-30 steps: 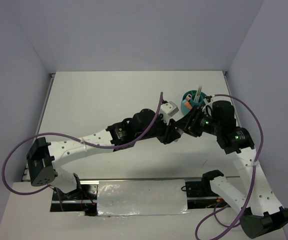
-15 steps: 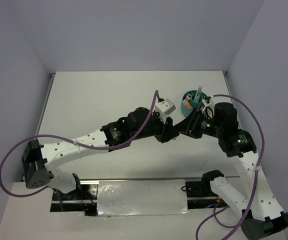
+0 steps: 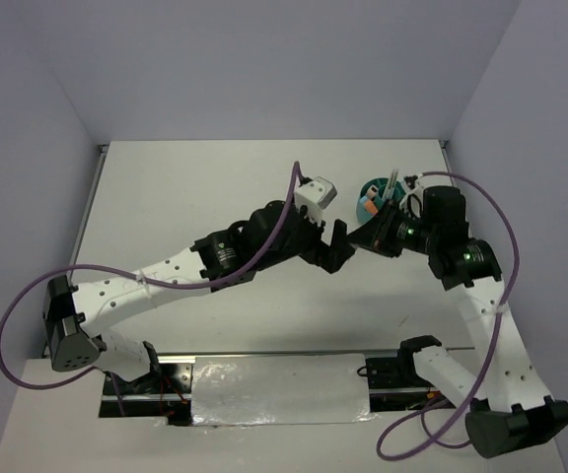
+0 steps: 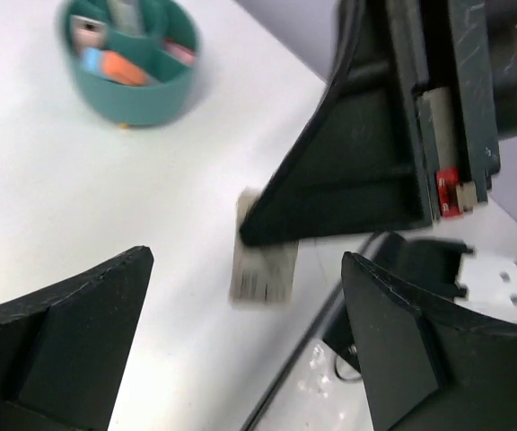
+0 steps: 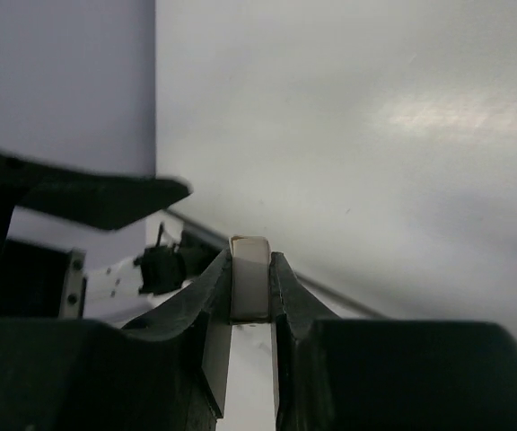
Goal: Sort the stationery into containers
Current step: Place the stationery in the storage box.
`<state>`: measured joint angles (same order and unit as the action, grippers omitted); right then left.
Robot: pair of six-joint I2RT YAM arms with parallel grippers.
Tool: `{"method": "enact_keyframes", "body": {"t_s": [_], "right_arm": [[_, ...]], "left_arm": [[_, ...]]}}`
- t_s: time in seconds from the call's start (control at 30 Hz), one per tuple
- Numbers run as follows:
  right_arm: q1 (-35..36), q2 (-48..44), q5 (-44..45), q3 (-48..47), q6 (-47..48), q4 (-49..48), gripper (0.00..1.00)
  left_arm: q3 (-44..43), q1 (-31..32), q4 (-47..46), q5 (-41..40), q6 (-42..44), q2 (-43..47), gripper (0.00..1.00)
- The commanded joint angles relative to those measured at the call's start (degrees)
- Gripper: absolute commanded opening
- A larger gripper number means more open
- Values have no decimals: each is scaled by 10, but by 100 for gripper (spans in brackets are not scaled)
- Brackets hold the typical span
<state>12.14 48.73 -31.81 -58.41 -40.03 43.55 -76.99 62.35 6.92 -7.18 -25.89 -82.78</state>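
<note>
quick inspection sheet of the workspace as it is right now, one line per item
surface: white table, no spills seen
job's things: teal organiser upright, with an orange piece and a pink piece in its compartments; white eraser held above the table
clutter: nothing seen
grippers: left tool wide open, holding nothing; right tool shut on the white eraser
cables: purple cable looping off the left arm, another off the right arm
surroundings: plain pale walls; silver tape strip between the arm bases

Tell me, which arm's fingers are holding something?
The right arm's fingers pinch a white eraser; the left arm's fingers stand wide open and empty.
</note>
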Motion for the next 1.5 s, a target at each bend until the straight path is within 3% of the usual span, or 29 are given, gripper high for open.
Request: {"method": "enact_keyframes", "body": {"t_s": [0.0,0.13,0.27,0.43,0.53,0.6,0.73,1.07,1.47], "right_arm": [[-47,48,52,-74,92,-22,0],[-108,114,133,-110,186,-83,0],[-168,211,261,-144,284,-133,0],[-242,311,232,-213,252,-190,0],[-261,383,260,-266,241,-170,1],[-264,441,237,-285,262,-180,2],[-287,524,86,-327,317,-197,3],[-292,614,-20,-376,357,-216,5],[-288,638,-16,-344,367,-227,12]], "left_arm": [[-42,-6,87,-124,-42,2,99],[-21,-15,168,-194,-87,38,99],[-3,-40,241,-172,-112,93,99],[34,-42,283,-94,-82,158,99],[52,-42,326,-89,-86,188,99],[62,-42,341,-90,-88,207,99],[92,-42,334,-53,-81,235,99],[127,-42,272,49,-82,259,99],[89,-43,267,36,-52,223,99]]}}
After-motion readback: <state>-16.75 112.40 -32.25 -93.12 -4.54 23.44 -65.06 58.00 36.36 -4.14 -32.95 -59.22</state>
